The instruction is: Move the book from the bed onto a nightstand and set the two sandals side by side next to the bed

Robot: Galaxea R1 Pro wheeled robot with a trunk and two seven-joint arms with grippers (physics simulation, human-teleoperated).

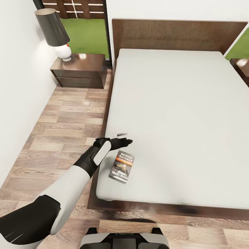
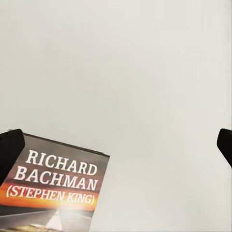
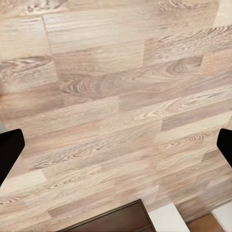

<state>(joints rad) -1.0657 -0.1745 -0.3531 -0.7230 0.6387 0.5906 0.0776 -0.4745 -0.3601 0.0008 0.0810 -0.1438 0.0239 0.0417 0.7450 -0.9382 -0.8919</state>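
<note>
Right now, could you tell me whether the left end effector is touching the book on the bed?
Apart. In the head view, the open left end effector hovers over the mattress beyond the book, with grey mattress visible between them.

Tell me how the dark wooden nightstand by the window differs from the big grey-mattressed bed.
The dark-brown wooden nightstand is small, boxy and glossy-topped; the low platform bed is far larger and matte light grey on top. The nightstand carries a white-based lamp; the bed carries a small paperback book. Both share dark brown wood.
</note>
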